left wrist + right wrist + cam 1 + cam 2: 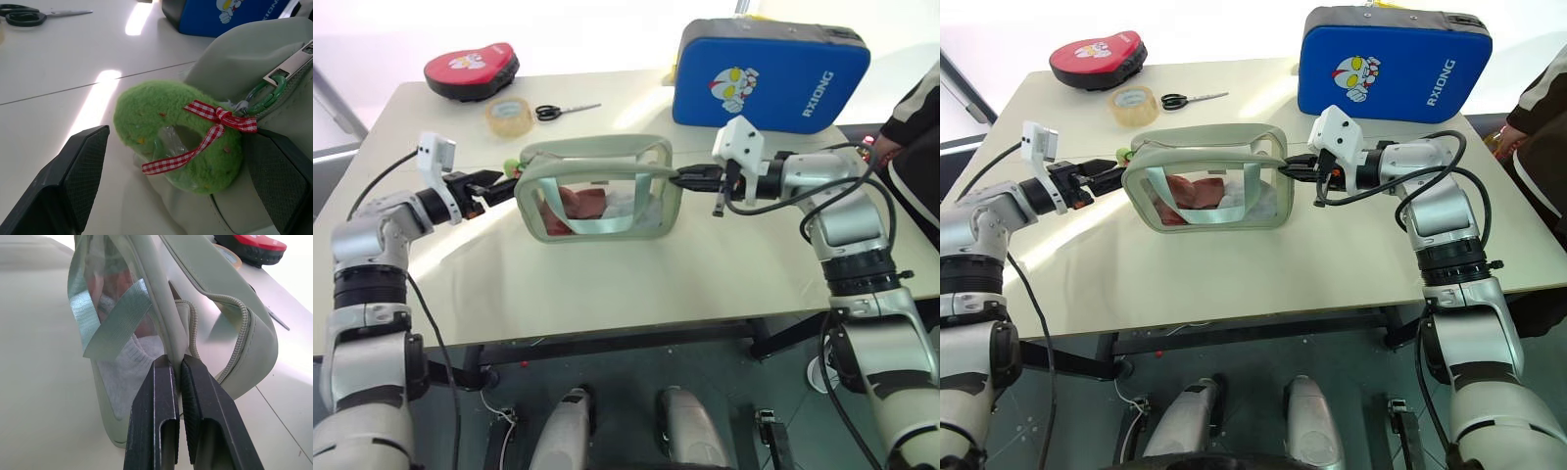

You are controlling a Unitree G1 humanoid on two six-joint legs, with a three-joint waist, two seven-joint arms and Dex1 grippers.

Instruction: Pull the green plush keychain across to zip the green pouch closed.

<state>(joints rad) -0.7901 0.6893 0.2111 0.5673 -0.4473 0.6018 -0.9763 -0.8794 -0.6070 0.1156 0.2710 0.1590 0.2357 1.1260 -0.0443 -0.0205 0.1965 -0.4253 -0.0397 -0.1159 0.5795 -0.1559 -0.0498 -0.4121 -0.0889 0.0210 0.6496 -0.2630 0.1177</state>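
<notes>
The green pouch (597,211) stands mid-table with its zipper top gaping open and reddish and white contents behind the clear window. The green plush keychain (181,142), a fuzzy lime ring with a red checked bow, hangs from the zipper pull (288,63) at the pouch's left end. My left gripper (499,184) is open, with one finger (78,171) on each side of the plush, not closed on it. My right gripper (680,178) is shut on the pouch's right end seam, where its fingers (156,411) pinch the fabric edge.
A blue cartoon-printed pad (769,73) stands at the back right, and a red pad (470,69) lies at the back left. A tape roll (509,115) and scissors (563,110) lie behind the pouch. A person's sleeve (913,127) shows at the right edge.
</notes>
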